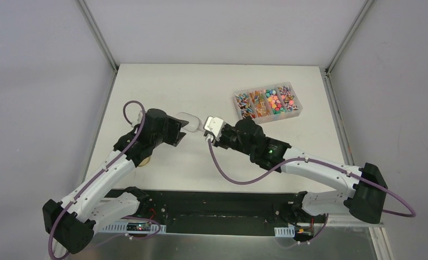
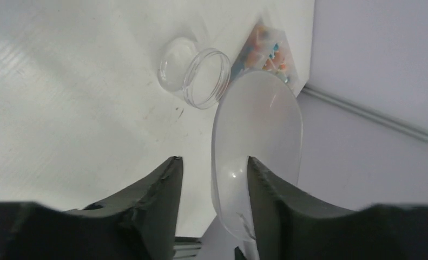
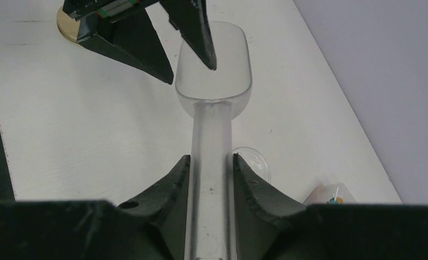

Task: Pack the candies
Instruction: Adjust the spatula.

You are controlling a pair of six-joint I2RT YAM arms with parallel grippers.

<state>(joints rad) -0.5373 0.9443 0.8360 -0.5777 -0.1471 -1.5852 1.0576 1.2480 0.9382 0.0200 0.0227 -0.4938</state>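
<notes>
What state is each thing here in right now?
Scoop, empty, held by its handle.
Right tool, shut on that handle.
Left tool, open, at the scoop's bowl.
Jar, open, no candies seen inside.
Candies, in the open box.
Disc, lying flat on the table.

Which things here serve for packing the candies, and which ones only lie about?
For the job: candies, box, scoop, jar.
Lying about: gold-coloured disc, perhaps the jar's lid, not in use.
</notes>
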